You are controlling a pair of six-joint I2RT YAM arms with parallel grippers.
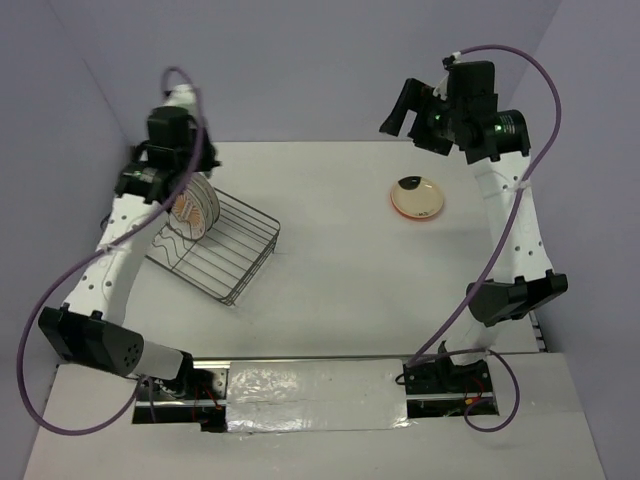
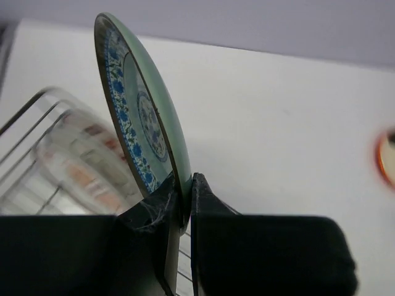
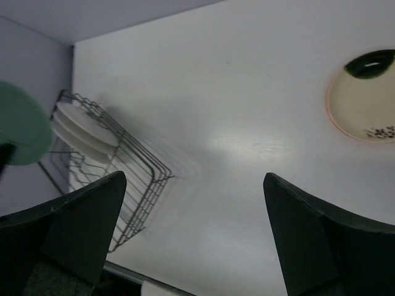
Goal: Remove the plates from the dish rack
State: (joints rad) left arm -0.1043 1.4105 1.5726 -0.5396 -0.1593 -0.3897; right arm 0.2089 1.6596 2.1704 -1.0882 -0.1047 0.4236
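While left jaws are clamping the green plate (image 2: 139, 117) edgewise over the dish rack (image 1: 225, 255), I am planning a handover to the right gripper; right jaws are hanging released.

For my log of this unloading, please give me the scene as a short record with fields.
left gripper: shut on rim of green plate, held on edge
right gripper: open, empty, raised over the table
dish rack: holds white plates standing on edge
cream plate: lies flat on the table, right side
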